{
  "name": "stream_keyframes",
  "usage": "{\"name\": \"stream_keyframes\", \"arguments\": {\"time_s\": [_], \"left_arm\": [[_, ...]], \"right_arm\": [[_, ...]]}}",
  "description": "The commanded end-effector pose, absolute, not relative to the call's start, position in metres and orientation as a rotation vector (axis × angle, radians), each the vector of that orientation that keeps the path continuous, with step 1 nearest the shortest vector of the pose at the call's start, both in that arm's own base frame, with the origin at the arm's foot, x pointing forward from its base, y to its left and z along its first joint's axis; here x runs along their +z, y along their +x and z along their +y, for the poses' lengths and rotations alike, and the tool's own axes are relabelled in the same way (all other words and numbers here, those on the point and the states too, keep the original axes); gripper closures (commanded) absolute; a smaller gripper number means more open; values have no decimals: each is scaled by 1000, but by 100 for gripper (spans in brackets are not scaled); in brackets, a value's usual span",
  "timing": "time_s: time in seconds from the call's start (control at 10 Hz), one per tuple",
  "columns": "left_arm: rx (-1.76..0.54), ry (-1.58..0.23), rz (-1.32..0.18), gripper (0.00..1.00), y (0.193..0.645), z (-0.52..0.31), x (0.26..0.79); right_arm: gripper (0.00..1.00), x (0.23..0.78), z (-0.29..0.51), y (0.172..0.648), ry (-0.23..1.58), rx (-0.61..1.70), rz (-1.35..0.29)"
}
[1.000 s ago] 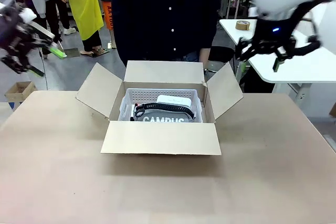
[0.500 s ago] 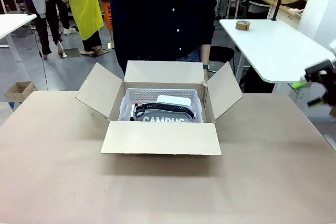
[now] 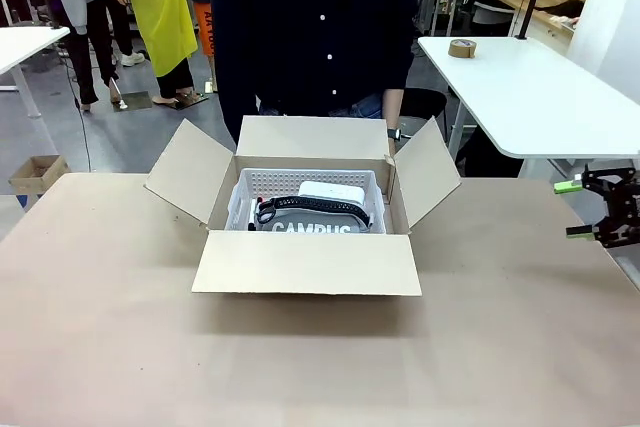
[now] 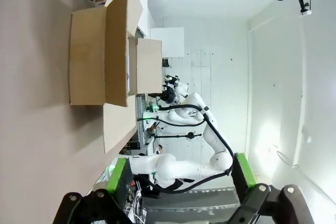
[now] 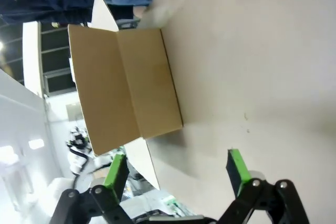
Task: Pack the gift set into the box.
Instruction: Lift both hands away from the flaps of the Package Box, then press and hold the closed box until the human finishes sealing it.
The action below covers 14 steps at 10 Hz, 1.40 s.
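The gift set sits inside the box (image 3: pixel 305 262): a white perforated basket (image 3: pixel 262 185) holding a grey pouch lettered "CAMPUS" (image 3: pixel 312 226), a black strap (image 3: pixel 300 204) and a white pack (image 3: pixel 330 191). The brown carton stands mid-table with all four flaps spread open. My right gripper (image 3: pixel 582 209) hovers open at the table's right edge, well clear of the carton. Its wrist view shows the carton (image 5: pixel 126 85) from outside, between empty green pads (image 5: pixel 237 170). My left gripper (image 4: pixel 181 177) is open and empty, seeing the carton (image 4: pixel 100 59) side-on across the table.
A person in a dark buttoned shirt (image 3: pixel 310 27) stands right behind the carton. A small cardboard box (image 3: pixel 35 173) sits on the floor at the left. A white table (image 3: pixel 520 97) with a tape roll (image 3: pixel 461 48) stands at the back right. Bare tabletop (image 3: pixel 320 367) surrounds the carton.
The left arm has left the front view. The right arm dropped from upper right to the table's right edge, its gripper staying open. The carton and basket have not moved.
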<state>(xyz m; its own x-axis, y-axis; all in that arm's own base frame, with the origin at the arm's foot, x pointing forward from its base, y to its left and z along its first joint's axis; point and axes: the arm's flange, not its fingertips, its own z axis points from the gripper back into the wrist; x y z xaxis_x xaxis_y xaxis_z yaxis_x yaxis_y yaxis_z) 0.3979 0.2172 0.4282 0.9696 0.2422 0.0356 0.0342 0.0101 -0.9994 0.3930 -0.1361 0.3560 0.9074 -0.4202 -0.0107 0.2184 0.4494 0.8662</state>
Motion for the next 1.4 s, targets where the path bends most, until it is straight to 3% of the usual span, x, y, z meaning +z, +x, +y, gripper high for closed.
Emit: {"name": "stream_keyframes", "arguments": {"time_s": [0.0,1.3], "left_arm": [[179,-1545,-218,0,392,213,428],[179,-1545,-218,0,392,213,428]], "right_arm": [[0,371,-139,388,990,-362,-225],[0,371,-139,388,990,-362,-225]]}}
